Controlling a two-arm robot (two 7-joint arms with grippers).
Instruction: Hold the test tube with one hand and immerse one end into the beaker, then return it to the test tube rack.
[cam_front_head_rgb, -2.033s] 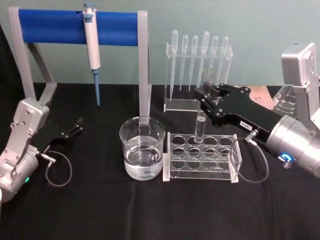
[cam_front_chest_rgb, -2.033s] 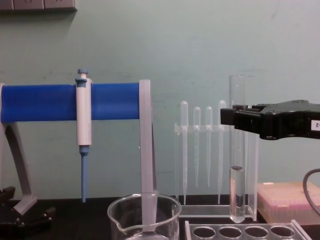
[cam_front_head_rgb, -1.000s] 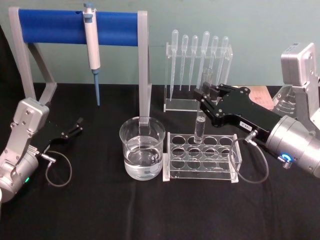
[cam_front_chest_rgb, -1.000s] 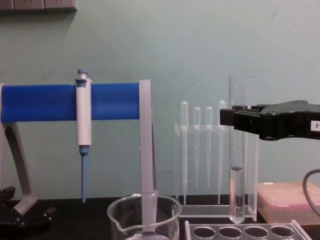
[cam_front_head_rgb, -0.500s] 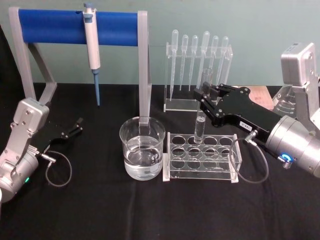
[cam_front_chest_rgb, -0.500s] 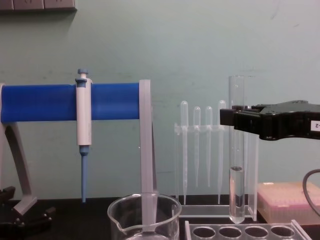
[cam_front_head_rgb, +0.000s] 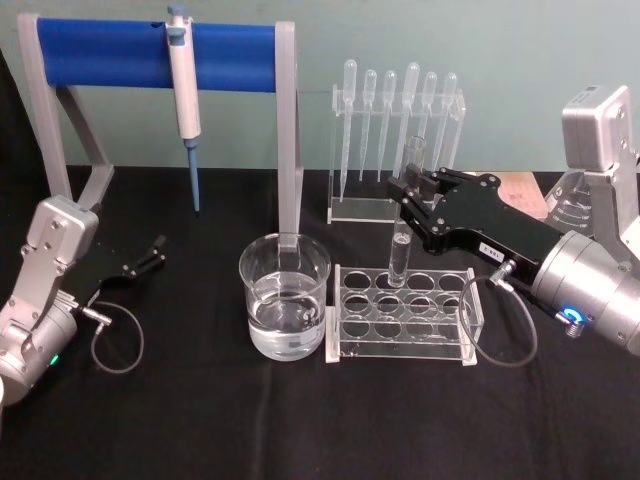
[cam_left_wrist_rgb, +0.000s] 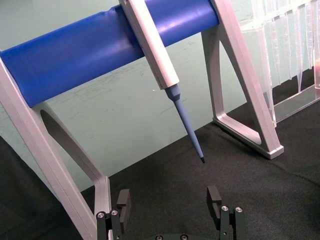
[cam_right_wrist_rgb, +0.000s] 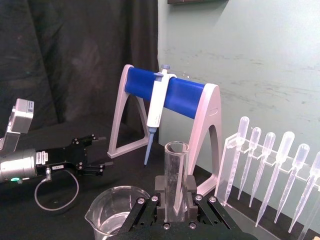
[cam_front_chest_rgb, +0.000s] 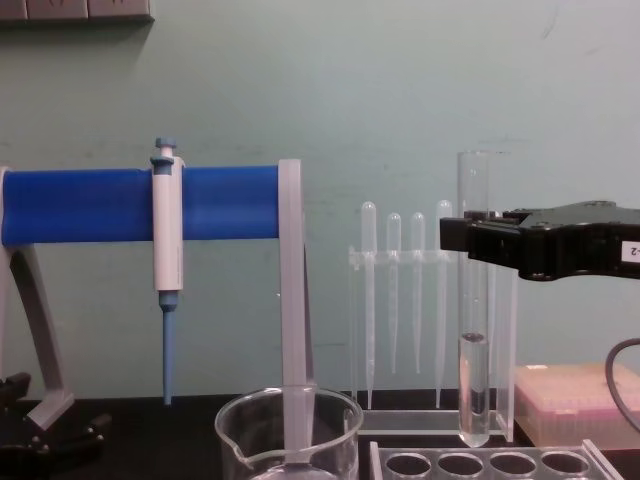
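Note:
The test tube (cam_front_head_rgb: 404, 235) (cam_front_chest_rgb: 473, 300) stands upright with my right gripper (cam_front_head_rgb: 405, 193) (cam_front_chest_rgb: 458, 235) shut on its upper half. Clear liquid fills its lower part. Its round bottom is at the top of the clear rack (cam_front_head_rgb: 400, 318) (cam_front_chest_rgb: 490, 463), over the back row of holes. In the right wrist view the test tube's (cam_right_wrist_rgb: 176, 170) open rim rises above my right gripper (cam_right_wrist_rgb: 175, 197). The beaker (cam_front_head_rgb: 285, 296) (cam_front_chest_rgb: 290, 432) (cam_right_wrist_rgb: 112, 212), partly filled with water, stands just left of the rack. My left gripper (cam_front_head_rgb: 150, 252) (cam_left_wrist_rgb: 169, 200) rests open at the far left, empty.
A blue-barred stand (cam_front_head_rgb: 155, 52) holds a white-and-blue micropipette (cam_front_head_rgb: 184, 95) at the back left. A clear holder with several plastic pipettes (cam_front_head_rgb: 395, 120) stands behind the rack. A pink box (cam_front_chest_rgb: 580, 405) sits at the back right.

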